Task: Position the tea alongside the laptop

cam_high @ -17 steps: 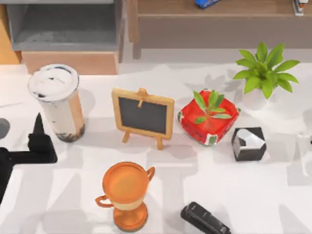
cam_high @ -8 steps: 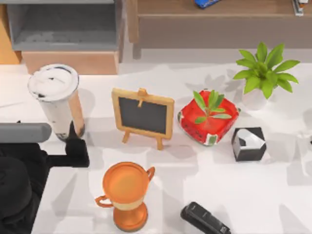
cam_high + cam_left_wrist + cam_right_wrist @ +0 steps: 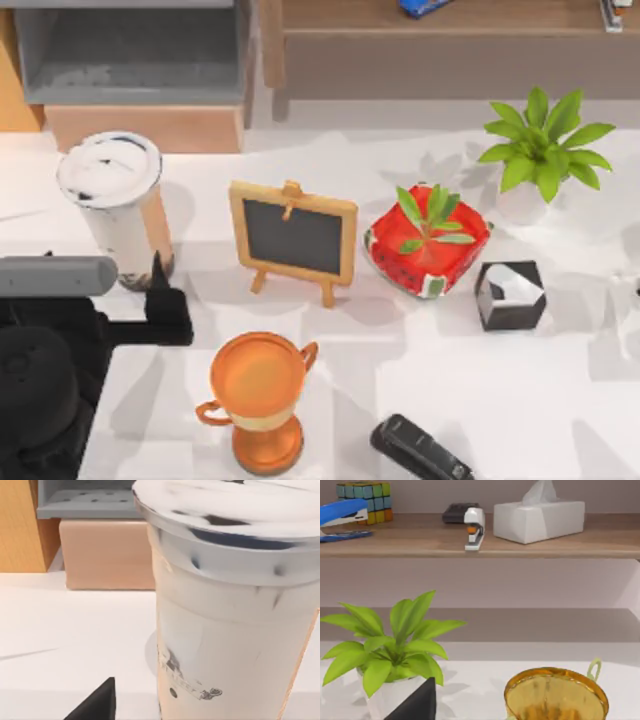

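The tea [image 3: 118,205] is a tall clear cup with a white domed lid, a milky tan drink and dark pearls at its base. It stands upright at the table's back left. My left gripper [image 3: 128,275] is open at the cup's base on its near side. One dark fingertip [image 3: 155,270] shows just right of the base, while a grey arm link covers the other. In the left wrist view the tea [image 3: 225,630] looms very close beyond a fingertip [image 3: 97,705]. The laptop is out of view. My right arm is parked, with a fingertip [image 3: 417,705] low in its wrist view.
An orange trophy cup [image 3: 258,400] stands in front, right of my left arm. A small chalkboard easel [image 3: 293,238], a red potted plant [image 3: 428,250], a black-and-white box [image 3: 510,295], a leafy plant in a white pot [image 3: 540,150] and a black stapler [image 3: 420,450] lie further right. Shelves run along the back.
My left arm has come in from the left edge and swung right, closing on the tea. Its visible fingertip went from left of the cup's base to its right. The tea has not moved.
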Motion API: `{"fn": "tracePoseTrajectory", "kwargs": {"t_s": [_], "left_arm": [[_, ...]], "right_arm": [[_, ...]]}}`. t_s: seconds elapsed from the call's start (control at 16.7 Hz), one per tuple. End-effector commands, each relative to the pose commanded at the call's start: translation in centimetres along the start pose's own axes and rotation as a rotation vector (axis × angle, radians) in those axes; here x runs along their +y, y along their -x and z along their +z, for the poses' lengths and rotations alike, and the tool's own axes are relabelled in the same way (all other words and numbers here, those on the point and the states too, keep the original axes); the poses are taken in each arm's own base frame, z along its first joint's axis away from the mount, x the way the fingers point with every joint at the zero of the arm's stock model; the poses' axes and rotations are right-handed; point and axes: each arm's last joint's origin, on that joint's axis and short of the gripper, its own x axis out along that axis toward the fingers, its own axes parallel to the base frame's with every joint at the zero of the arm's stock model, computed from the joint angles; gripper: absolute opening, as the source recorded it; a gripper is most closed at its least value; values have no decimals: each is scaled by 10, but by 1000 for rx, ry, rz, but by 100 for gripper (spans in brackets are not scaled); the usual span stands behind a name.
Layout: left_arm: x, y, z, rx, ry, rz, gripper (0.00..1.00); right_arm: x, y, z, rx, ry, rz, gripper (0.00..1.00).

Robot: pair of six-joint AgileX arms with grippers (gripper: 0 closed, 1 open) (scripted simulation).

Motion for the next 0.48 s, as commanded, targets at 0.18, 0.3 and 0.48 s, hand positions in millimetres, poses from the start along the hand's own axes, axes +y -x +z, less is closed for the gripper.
{"fn": "tracePoseTrajectory", "kwargs": {"t_s": [0.18, 0.3, 0.48], "left_arm": [[0, -4, 1, 0, 0, 1, 100], [-2, -17, 3, -4, 2, -1, 100], [-3, -47, 2, 2, -1, 0, 100]], "right_arm": [[0, 0, 0, 0, 0, 0, 100], [0, 0, 0, 0, 0, 0, 100], [0, 0, 0, 0, 0, 0, 100]]}}
